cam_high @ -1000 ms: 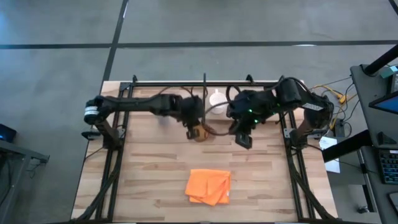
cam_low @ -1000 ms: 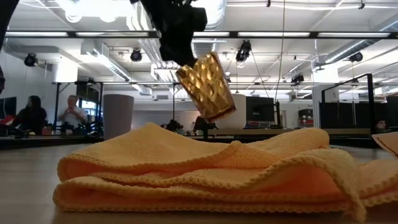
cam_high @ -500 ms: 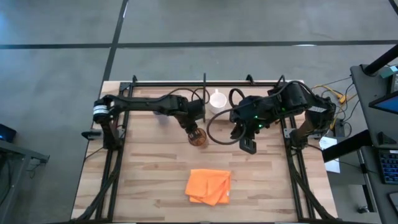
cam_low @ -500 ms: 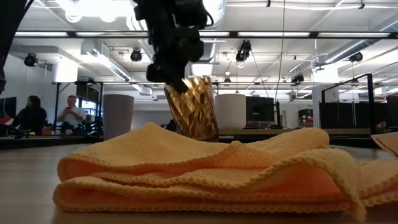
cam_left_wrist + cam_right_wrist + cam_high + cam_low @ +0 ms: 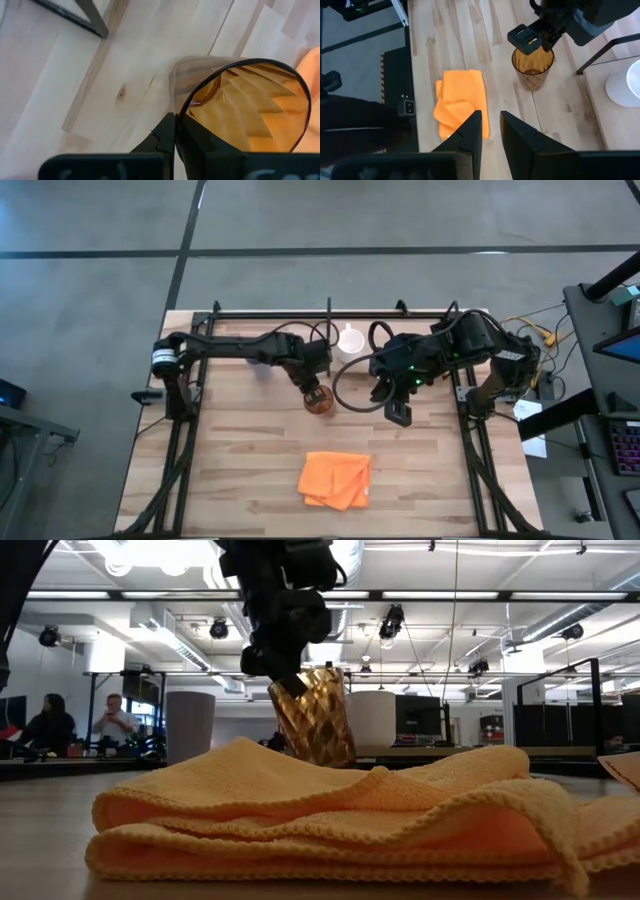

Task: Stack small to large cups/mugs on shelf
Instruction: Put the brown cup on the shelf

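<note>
L gripper [image 5: 313,383] clamped on the rim of the amber cup [image 5: 319,399], one finger [image 5: 165,142] outside the wall, the other inside, pinch on the shelf-side lip. Cup hangs just past the jaws on the open-table side, mouth up, long axis near vertical w/ a slight tilt in the low view. Can't tell if its base touches the tabletop [image 5: 230,460]; the orange cloth [image 5: 330,810] hides the foot there.

R gripper [image 5: 398,413] off to the side, near but apart, empty, fingers [image 5: 470,132] a small gap apart, pointed back toward the cup.

Outward from the L jaws: white mug [image 5: 349,340] sits on the shelf [image 5: 420,330] just behind them, close to the thin black divider [image 5: 329,313]. Lavender tumbler [image 5: 190,727] stands upright, farther off along the L arm, mostly covered by it from above.

Key relation: cup is already in L's grip and the mug lies just behind, shelf-ward. L arm is clearly nearer, so my read is the next move is L's: open, let go of the cup. Tilt and the one-wall pinch could let the cup swing.
</note>
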`<state>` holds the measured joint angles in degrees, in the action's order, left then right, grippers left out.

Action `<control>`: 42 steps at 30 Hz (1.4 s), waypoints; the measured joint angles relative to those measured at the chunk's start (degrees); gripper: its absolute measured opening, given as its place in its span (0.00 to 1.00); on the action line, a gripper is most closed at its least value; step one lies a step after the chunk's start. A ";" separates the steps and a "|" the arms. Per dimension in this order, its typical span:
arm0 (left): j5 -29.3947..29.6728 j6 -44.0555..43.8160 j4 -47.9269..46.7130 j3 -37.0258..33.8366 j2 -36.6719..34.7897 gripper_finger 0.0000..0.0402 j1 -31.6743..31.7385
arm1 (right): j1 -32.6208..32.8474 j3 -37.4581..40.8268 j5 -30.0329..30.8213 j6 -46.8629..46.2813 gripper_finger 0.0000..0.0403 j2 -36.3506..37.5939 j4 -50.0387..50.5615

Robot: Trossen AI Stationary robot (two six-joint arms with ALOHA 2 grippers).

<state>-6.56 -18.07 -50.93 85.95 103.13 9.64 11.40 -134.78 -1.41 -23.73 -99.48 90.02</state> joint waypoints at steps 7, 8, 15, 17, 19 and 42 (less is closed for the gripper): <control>-0.47 0.82 0.89 0.33 -0.09 0.01 -0.01 | 0.00 0.00 -0.02 0.35 0.16 0.00 0.00; -0.49 0.81 1.00 0.36 -0.09 0.03 -0.01 | 0.00 0.00 0.00 0.35 0.16 0.00 0.00; -0.60 0.77 1.40 0.55 -0.11 0.14 0.01 | 0.00 0.00 0.00 0.37 0.16 0.00 0.00; -0.65 0.73 1.84 0.55 -0.11 0.17 0.01 | 0.00 0.00 0.00 0.37 0.16 0.00 0.00; -0.65 0.68 3.08 0.55 -0.11 0.18 0.01 | 0.00 0.00 0.00 0.36 0.16 0.00 0.00; -7.38 9.23 -20.10 19.65 -7.64 0.18 0.13 | -0.66 15.39 6.01 7.21 0.16 -8.74 -8.35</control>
<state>-13.93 -8.84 -71.02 105.60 95.49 9.77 10.74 -119.39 4.60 -16.51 -108.22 81.67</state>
